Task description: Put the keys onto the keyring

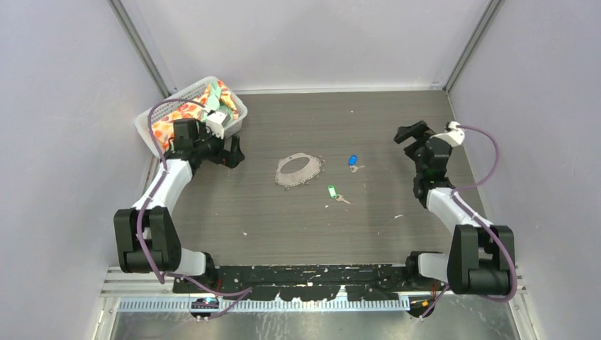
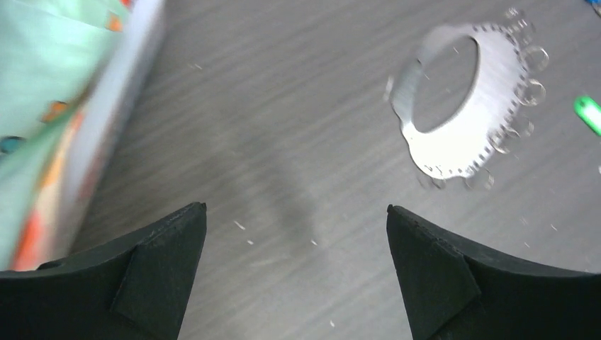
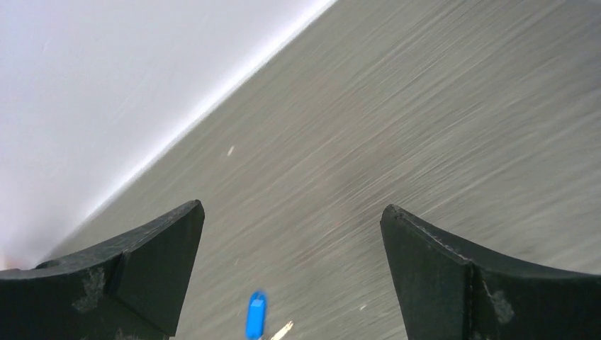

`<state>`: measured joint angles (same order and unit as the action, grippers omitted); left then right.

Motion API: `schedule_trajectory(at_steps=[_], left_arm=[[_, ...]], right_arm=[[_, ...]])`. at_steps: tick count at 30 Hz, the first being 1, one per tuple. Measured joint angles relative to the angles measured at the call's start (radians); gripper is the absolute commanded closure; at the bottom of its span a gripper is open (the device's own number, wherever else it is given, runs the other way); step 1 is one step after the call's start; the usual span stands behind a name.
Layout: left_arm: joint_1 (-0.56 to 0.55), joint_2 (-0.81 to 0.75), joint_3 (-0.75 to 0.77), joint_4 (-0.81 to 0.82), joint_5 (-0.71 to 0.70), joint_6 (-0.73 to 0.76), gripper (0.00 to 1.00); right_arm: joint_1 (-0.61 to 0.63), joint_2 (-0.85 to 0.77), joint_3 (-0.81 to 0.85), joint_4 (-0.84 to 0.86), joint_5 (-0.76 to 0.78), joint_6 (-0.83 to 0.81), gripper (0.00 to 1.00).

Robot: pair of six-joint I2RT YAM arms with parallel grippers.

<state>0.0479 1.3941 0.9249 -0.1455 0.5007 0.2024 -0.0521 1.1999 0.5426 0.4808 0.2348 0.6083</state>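
Note:
The keyring (image 1: pixel 300 171) is a flat grey metal loop with small rings along its edge, lying mid-table; the left wrist view shows the keyring (image 2: pixel 489 99) at upper right. A blue-tagged key (image 1: pixel 353 162) lies just right of it, and a green-tagged key (image 1: pixel 332 192) sits nearer the arms. My left gripper (image 1: pixel 228 153) is open over bare table beside the basket, well left of the keyring. My right gripper (image 1: pixel 413 135) is open near the right side, holding nothing. The blue-tagged key (image 3: pixel 256 314) appears low between the right fingers, and a sliver of green tag (image 2: pixel 588 113) at the left wrist view's right edge.
A white mesh basket (image 1: pixel 154 113) with orange-patterned cloth and other items stands at the back left, right behind my left gripper; its wall (image 2: pixel 106 120) fills the left of the left wrist view. Grey walls enclose the table. Small white specks dot the wood-grain surface.

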Motion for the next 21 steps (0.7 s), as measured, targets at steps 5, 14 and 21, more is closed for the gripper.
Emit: schedule_trajectory(at_steps=[5, 14, 21], left_arm=[[-0.069, 0.053, 0.146, -0.312, 0.036, 0.075, 0.01], [-0.206, 0.221, 0.384, -0.538, 0.061, 0.09, 0.0], [-0.261, 0.32, 0.481, -0.642, 0.055, 0.094, 0.0]], right_arm=[[0.123, 0.166, 0.115, -0.124, -0.229, -0.034, 0.04], [0.295, 0.488, 0.542, -0.415, -0.496, -0.215, 0.32], [0.307, 0.666, 0.713, -0.556, -0.621, -0.294, 0.4]])
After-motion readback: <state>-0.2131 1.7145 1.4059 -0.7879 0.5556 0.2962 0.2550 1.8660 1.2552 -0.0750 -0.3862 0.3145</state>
